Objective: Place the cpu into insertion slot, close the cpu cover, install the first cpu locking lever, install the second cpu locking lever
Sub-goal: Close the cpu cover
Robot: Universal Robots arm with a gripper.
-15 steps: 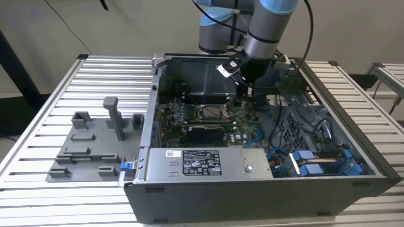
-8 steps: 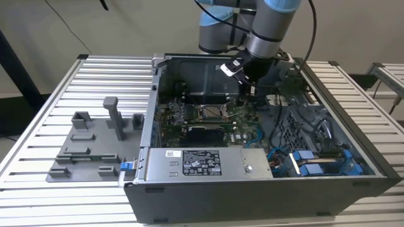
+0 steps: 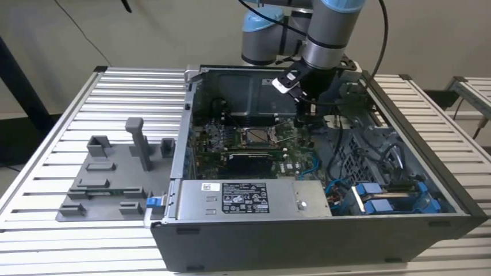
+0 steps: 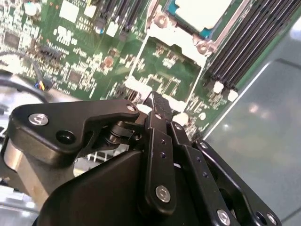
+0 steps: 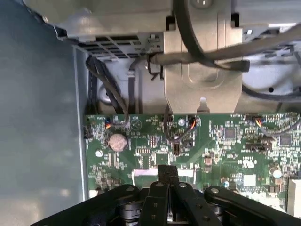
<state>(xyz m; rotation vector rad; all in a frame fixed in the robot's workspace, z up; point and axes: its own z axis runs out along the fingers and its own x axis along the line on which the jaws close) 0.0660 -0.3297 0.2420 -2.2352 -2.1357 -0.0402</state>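
Note:
Inside the open computer case, the insertion slot point(image 3: 257, 137) is a silver-rimmed square on the green circuit board point(image 3: 295, 158). In the second wrist view the cpu point(image 4: 200, 10) lies in it with its silvery top up, and the cpu cover point(image 4: 203, 45) frames it as a thin metal plate. I cannot tell whether the cover is latched. My gripper point(image 3: 302, 121) hangs just above the board, on the exterior view's right of the slot. Its black fingertips are pressed together in both wrist views point(image 4: 157, 104) point(image 5: 168, 173), with nothing seen between them.
A silver power supply point(image 3: 245, 198) fills the case's near side, with blue connectors point(image 3: 383, 198) and cables to its right. Long black memory slots point(image 4: 244, 42) run beside the socket. A coin battery point(image 5: 117, 141) and cable bundles point(image 5: 108, 89) sit near the board's edge. A grey fixture tray point(image 3: 115, 172) lies outside the case.

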